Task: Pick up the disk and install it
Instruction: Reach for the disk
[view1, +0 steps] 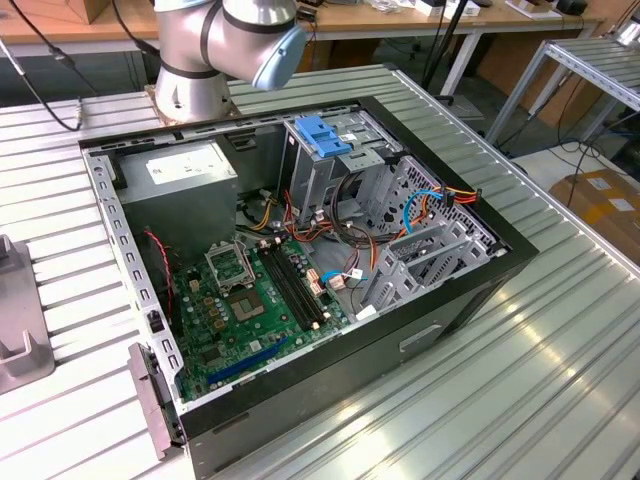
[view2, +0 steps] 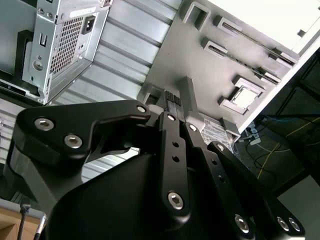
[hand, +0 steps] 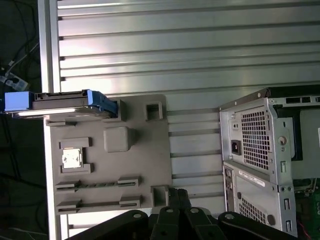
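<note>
The disk (hand: 60, 102), a dark flat drive with bright blue side rails, stands on edge in a slot of the grey fixture plate (hand: 145, 150) on the ribbed table. In the first wrist view my gripper (hand: 176, 192) hovers over the opposite edge of that plate, well apart from the disk. Its black fingers (view2: 170, 107) are pressed together with nothing between them. In the second wrist view my gripper (view2: 172, 100) hangs above the same plate (view2: 200, 65).
The open computer case (view1: 470, 290) lies on the aluminium table, with its motherboard (view1: 250, 300), metal drive cage (view1: 320, 170) and a light-blue bracket (view1: 325, 135). The case's rear panel (hand: 260, 145) is beside the plate. The arm's base (view1: 195, 70) stands behind the case.
</note>
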